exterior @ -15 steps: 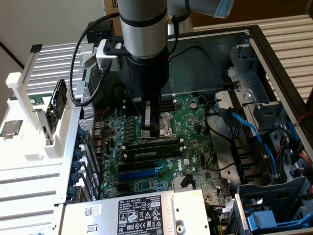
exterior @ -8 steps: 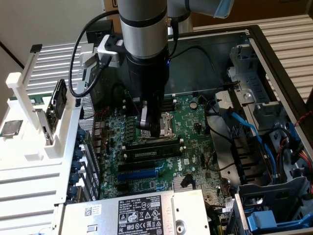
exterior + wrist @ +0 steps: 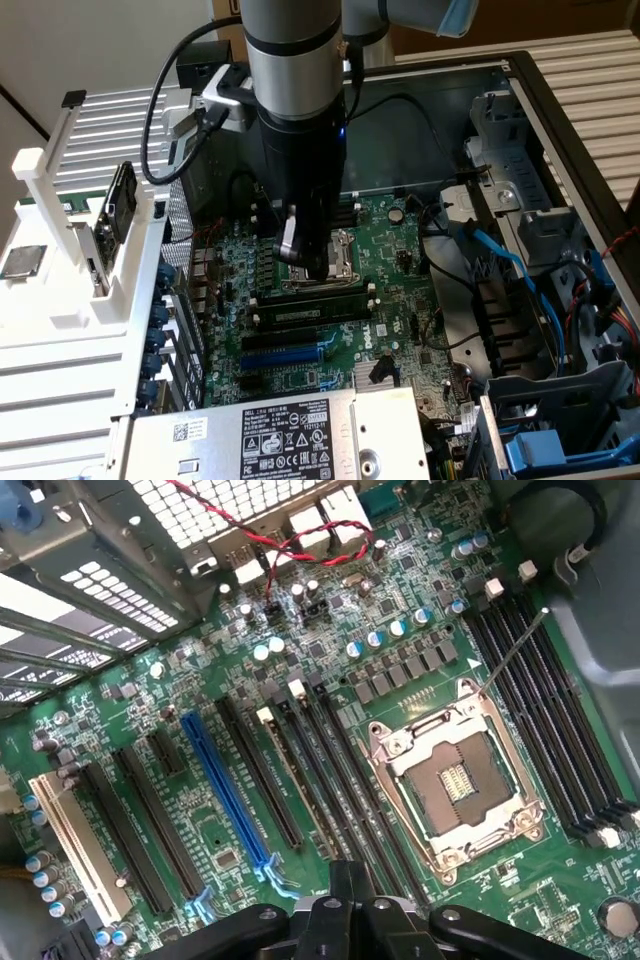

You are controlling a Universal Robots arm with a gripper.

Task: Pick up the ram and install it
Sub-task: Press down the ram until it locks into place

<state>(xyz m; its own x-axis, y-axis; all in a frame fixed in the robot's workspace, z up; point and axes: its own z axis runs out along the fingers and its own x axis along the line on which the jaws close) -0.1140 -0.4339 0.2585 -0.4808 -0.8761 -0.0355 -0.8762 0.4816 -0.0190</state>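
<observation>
1. Gripper (image 3: pixel 306 262): fingers closed together, gripping nothing, poised low over the processor socket (image 3: pixel 318 262).
2. Ram (image 3: pixel 310 311): standing in a slot just beside the socket.
3. Hazard: a stray descent could bend the socket pins (exposed).
4. Unclear: whether the ram's end clips have latched.

glossy green motherboard (image 3: pixel 200 680), metal socket frame (image 3: pixel 455 780)

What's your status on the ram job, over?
Gripper shut, empty, above the CPU socket. Ram seated in a slot beside the socket. Nothing in the way.
</observation>
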